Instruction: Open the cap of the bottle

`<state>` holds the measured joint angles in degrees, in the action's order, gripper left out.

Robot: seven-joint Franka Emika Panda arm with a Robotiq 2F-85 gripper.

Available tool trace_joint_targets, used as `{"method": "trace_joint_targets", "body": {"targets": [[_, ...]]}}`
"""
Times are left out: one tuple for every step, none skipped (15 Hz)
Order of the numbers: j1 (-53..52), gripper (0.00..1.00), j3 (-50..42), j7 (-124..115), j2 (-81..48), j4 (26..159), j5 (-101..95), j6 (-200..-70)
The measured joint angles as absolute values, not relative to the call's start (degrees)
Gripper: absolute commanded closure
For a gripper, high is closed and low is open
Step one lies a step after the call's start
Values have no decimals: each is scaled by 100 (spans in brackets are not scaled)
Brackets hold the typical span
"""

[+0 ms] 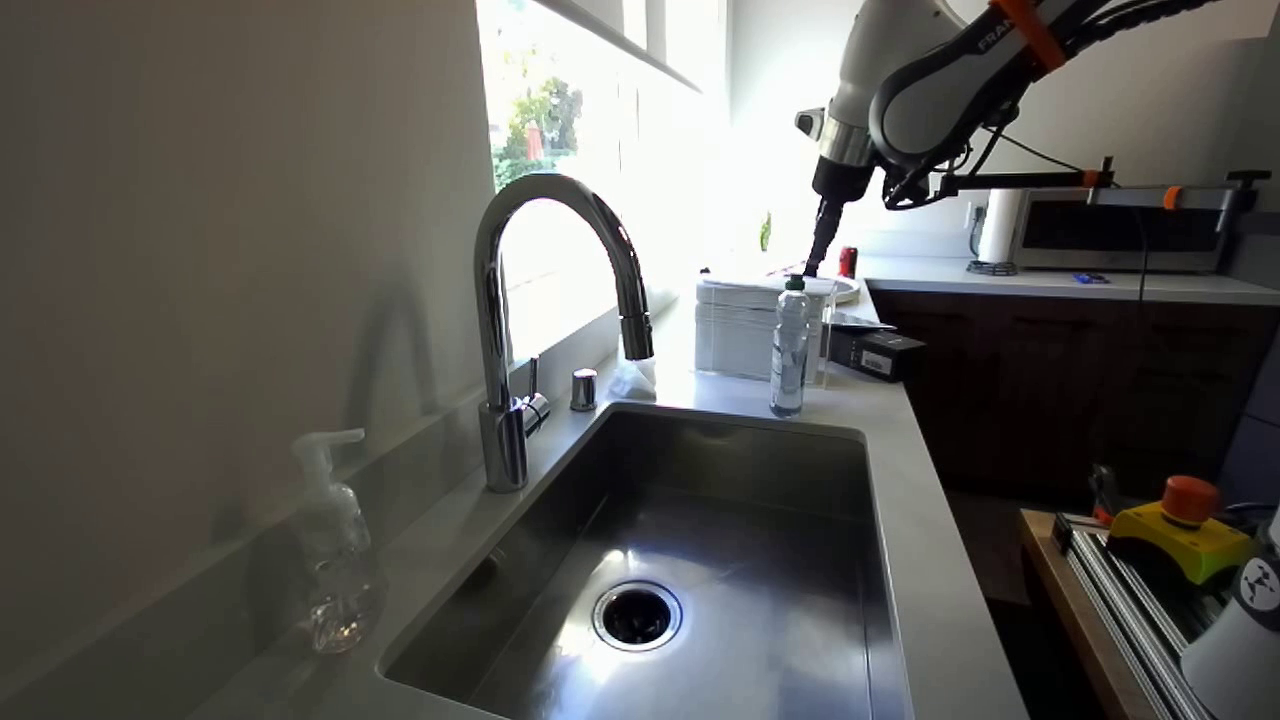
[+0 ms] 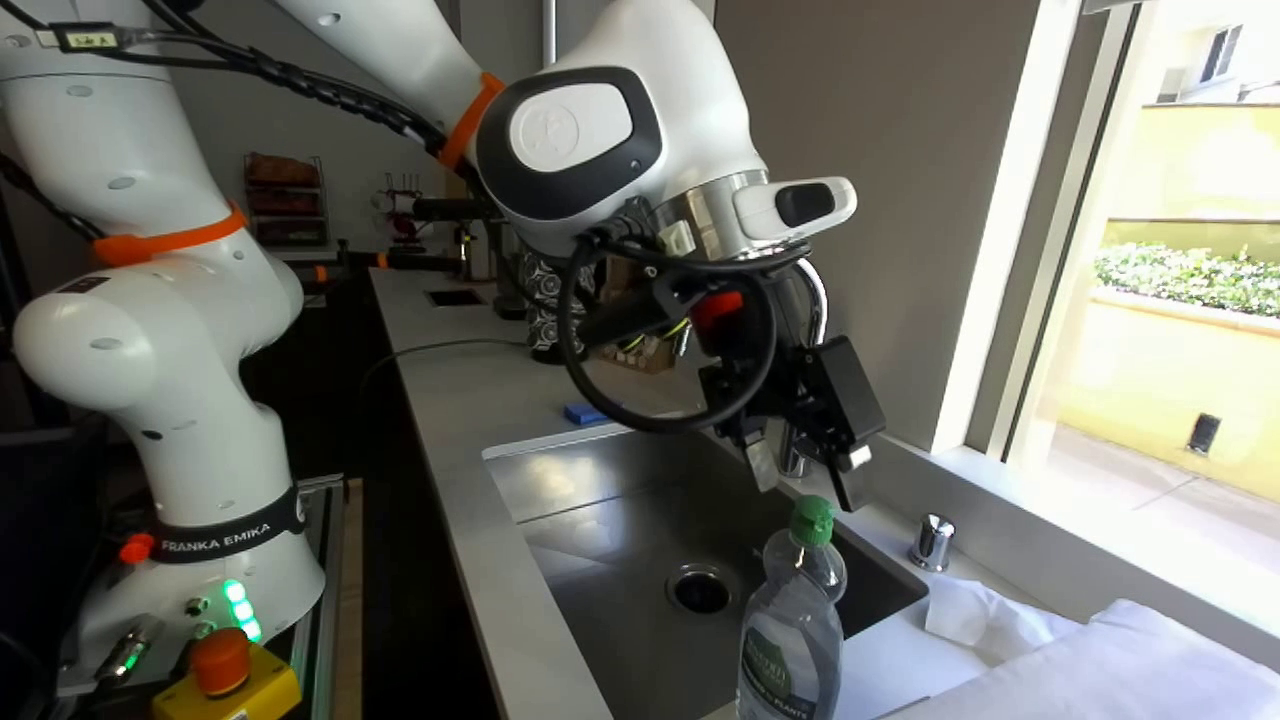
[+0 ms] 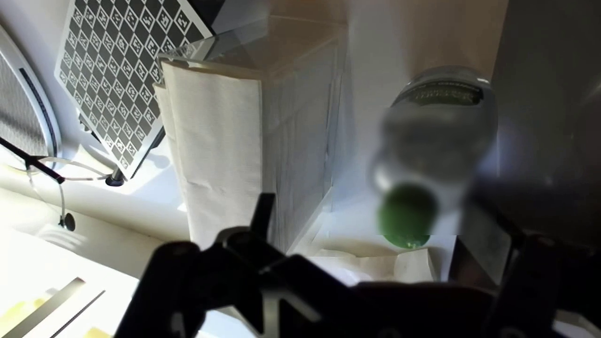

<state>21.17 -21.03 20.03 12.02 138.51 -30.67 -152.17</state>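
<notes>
The clear bottle stands upright on the counter beside the sink corner, in both exterior views (image 1: 789, 350) (image 2: 790, 640). Its green cap (image 1: 795, 283) (image 2: 812, 520) is on the neck. My gripper (image 1: 812, 268) (image 2: 806, 482) is tilted and open, with its fingertips close to the cap's height. In the wrist view the blurred cap (image 3: 407, 216) shows in the gap between the open fingers (image 3: 378, 209), nearer the right finger; the bottle (image 3: 436, 126) extends above it in that picture. Nothing is held. I cannot tell whether a finger touches the cap.
The steel sink (image 1: 700, 540) lies beside the bottle, with the arched tap (image 1: 490, 300) along one side. A clear box of white paper towels (image 1: 735, 335) (image 3: 216, 150) stands close to the bottle. A black box (image 1: 878, 352), a patterned board (image 3: 127, 70) and a pump bottle (image 1: 338, 560) are also there.
</notes>
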Motion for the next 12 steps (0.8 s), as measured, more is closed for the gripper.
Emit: {"method": "trace_joint_targets", "body": {"targets": [[2123, 0, -2103, 1980, 1172, 13851, -3068, -15284], [2126, 0, -2103, 1955, 1144, 13851, -3068, -15340], [2127, 0, -2102, 1931, 1117, 13851, -3068, -15393], [2128, 0, -2101, 1914, 1092, 13851, -3069, -15423], [2130, 0, -2100, 1904, 1069, 13851, -3069, -15456], [2135, 0, -2098, 1896, 1050, 13851, -3070, -15494], [2142, 1, -2095, 1886, 1031, 13851, -3073, -15528], [2148, 2, -2092, 1877, 1017, 13851, -3076, -15560], [2151, 3, -2091, 1865, 1004, 13851, -3079, -15591], [2155, 7, -2087, 1850, 995, 13851, -3087, -15614], [2161, 8, -2083, 1833, 987, 13851, -3097, -15625], [2167, 10, -2078, 1824, 981, 13851, -3105, -15630]]}}
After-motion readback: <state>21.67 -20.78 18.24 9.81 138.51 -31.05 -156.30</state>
